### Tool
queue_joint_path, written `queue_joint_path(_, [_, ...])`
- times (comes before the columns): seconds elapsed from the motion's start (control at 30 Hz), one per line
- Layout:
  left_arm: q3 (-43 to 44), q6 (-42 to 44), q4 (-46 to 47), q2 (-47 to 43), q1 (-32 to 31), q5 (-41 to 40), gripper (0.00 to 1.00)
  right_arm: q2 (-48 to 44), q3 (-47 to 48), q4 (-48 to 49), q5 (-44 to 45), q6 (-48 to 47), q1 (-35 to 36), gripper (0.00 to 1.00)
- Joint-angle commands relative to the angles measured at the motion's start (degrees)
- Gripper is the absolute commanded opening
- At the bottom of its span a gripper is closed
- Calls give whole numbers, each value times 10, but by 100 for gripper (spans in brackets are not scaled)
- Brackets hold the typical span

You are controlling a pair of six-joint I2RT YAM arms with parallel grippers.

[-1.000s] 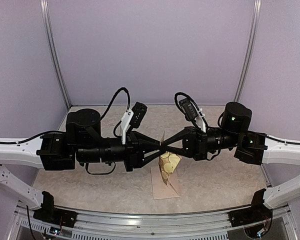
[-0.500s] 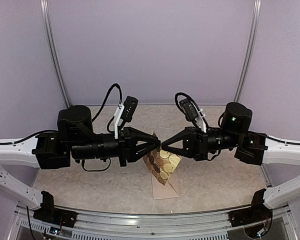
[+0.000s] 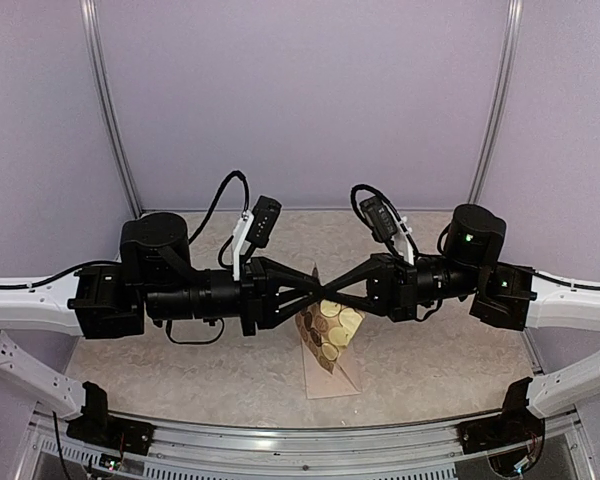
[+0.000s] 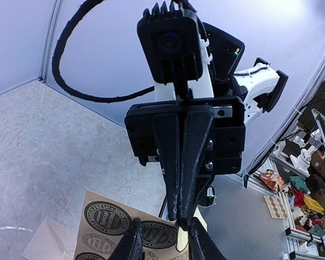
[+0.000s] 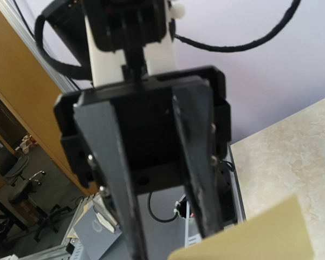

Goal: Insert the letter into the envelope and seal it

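Observation:
Above the table's middle my right gripper (image 3: pixel 323 293) is shut on the top edge of a yellowish sticker sheet (image 3: pixel 327 326), which hangs from it. My left gripper (image 3: pixel 335 295) comes in from the left and crosses it. In the left wrist view the left gripper (image 4: pixel 162 222) stands open, its fingers either side of the sheet (image 4: pixel 105 225) and the shut tips of the right gripper (image 4: pixel 185 210). The pinkish envelope (image 3: pixel 327 386) lies flat on the table under the sheet, also seen in the left wrist view (image 4: pixel 46 242). The letter is out of view.
The right wrist view shows the left gripper's spread fingers (image 5: pixel 197 173) head-on and a corner of the sheet (image 5: pixel 254 238). Purple walls enclose the marbled table (image 3: pixel 430 360). A metal rail (image 3: pixel 300 440) runs along the near edge.
The left gripper drew back to the left, then came right again and now crosses the right gripper's tips. The sheet has swung and hangs more spread out. The right arm held still.

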Motion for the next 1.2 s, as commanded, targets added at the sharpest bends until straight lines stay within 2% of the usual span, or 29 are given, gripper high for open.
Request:
queue_joint_path(0.0, [2,0,12,9,2,7,26,-12,-5,8,-8,4,4,0])
queue_joint_path(0.83, [-8,-4,18,9,4,2,17,-24,-13,25,-15,13,5,0])
queue_joint_path(1.17, [-5,-3,14,11,4,2,9,-24,-15,22,-8,12,4,0])
